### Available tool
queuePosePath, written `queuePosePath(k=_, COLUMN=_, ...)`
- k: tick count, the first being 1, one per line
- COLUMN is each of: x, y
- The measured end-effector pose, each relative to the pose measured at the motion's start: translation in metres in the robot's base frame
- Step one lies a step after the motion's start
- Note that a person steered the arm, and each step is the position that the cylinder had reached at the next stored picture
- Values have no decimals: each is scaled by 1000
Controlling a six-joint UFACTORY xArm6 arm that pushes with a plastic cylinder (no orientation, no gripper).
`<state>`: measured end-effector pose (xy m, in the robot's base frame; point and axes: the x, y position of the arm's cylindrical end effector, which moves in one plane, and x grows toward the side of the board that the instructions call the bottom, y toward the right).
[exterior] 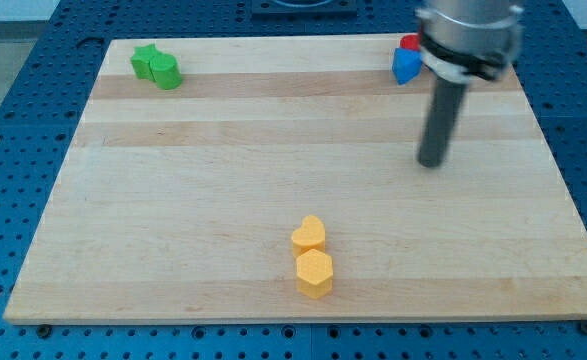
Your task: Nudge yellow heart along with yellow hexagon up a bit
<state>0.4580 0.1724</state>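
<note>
- Near the view's bottom centre, the yellow heart is sitting directly above the yellow hexagon, the two touching.
- Toward the upper right, my tip is hovering well apart from both, touching no block; being a plain rod, it is gripping nothing.
- Judged step: approach is pending; the next move is calling for the tip to get below the hexagon, then push upward.
- Blocks are looking smooth and matte on a pale wooden board.
- Green blocks are resting top left; blue block and red block top right.
</note>
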Motion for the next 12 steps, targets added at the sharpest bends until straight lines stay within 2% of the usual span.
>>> queuePosePath(k=2, x=104, y=-7)
queuePosePath(k=5, x=161, y=-134)
queuePosePath(k=7, x=141, y=-152)
queuePosePath(k=12, x=134, y=-210)
